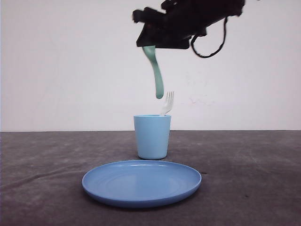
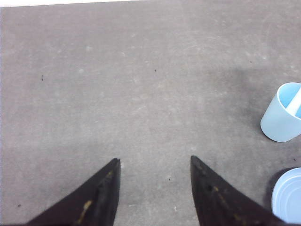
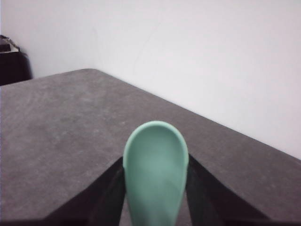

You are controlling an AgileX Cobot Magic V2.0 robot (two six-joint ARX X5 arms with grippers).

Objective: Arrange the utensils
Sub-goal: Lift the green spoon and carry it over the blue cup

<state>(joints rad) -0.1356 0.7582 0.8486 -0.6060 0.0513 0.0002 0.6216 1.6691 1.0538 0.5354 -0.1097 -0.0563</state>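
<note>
My right gripper [image 1: 155, 44] hangs high over the table, shut on the bowl of the mint-green spoon [image 1: 155, 73]. The spoon's handle points down, its end a little above the light blue cup [image 1: 152, 136]. In the right wrist view the spoon [image 3: 156, 165] sits bowl-up between the dark fingers [image 3: 113, 193] of the right gripper [image 3: 156, 160]. The white fork [image 1: 168, 104] stands in the cup, tines up, leaning on the right rim. My left gripper [image 2: 155, 160] is open over bare table, with the cup [image 2: 281, 117] and the fork [image 2: 294, 101] off to one side.
A round blue plate [image 1: 141, 182] lies just in front of the cup, and its edge [image 2: 289, 197] appears in the left wrist view. The grey table [image 1: 244, 179] meets a white wall behind.
</note>
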